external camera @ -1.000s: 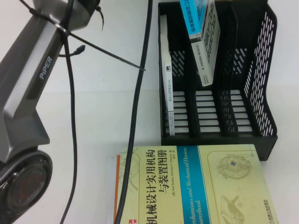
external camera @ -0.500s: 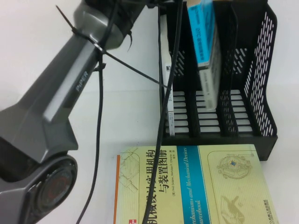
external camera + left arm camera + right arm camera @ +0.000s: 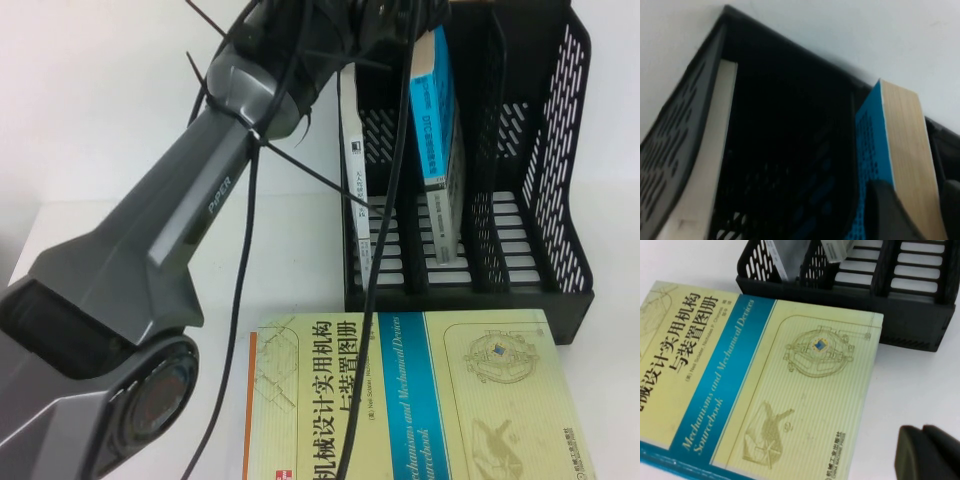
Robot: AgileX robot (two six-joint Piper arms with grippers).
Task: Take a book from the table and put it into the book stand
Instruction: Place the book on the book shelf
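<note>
- Left tool [image 3: 912,210]: at the far edge above the stand [image 3: 570,290], clenched on the top edge of the book [image 3: 440,150].
- Book: upright in the middle compartment, lower end near the slotted base.
- Advice: lower straight until the base carries the book, then let go.
- Right tool [image 3: 930,452]: closed, empty, over the near surface [image 3: 100,150] beside the yellow book [image 3: 420,400].
- White book [image 3: 352,190]: left compartment.

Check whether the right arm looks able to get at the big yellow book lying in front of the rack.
Probably yes. The right tool hovers over bare table beside the yellow book, whose cover lies flat with nothing on it. The left tool, gripping the blue book, is up at the rack.
</note>
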